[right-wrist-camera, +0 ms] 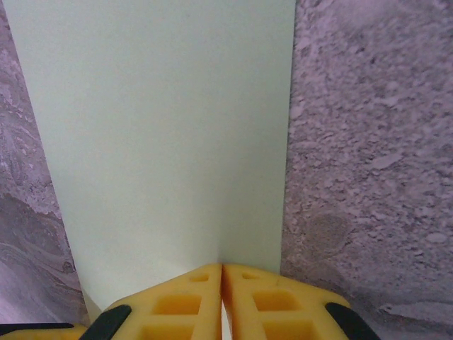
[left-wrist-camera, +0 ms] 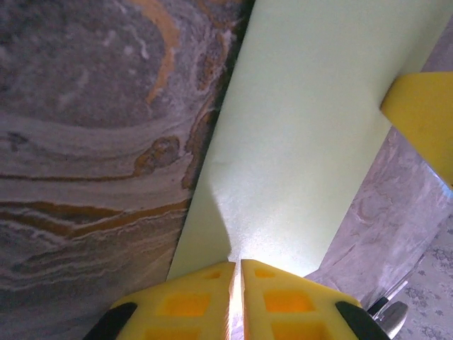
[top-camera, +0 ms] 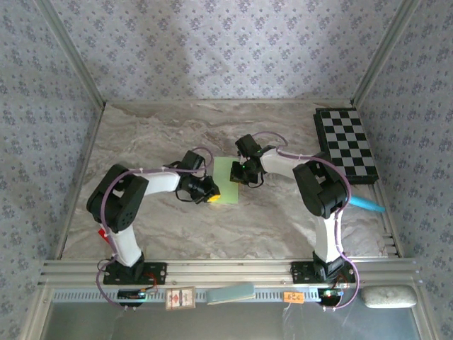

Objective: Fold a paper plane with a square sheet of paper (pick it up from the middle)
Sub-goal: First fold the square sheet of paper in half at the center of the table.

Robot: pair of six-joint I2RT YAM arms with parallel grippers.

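The pale green sheet of paper (top-camera: 225, 185) lies mid-table as a tall, narrow rectangle. My left gripper (top-camera: 210, 193) is at its near-left corner, and in the left wrist view the paper (left-wrist-camera: 304, 142) runs into the shut yellow fingertips (left-wrist-camera: 236, 263) with a shadowed ridge leading to them. My right gripper (top-camera: 242, 173) is at the paper's right edge. In the right wrist view its shut tips (right-wrist-camera: 221, 268) meet on the paper (right-wrist-camera: 163, 142), with a faint crease running up from them. One right finger (left-wrist-camera: 425, 117) shows over the paper's far side.
A black-and-white checkerboard (top-camera: 347, 145) lies at the back right, with a light-blue object (top-camera: 368, 204) below it. A light-blue card (top-camera: 231, 293) and a grey pad (top-camera: 389, 296) sit on the front rail. Patterned walls close in the marble table (top-camera: 156, 134).
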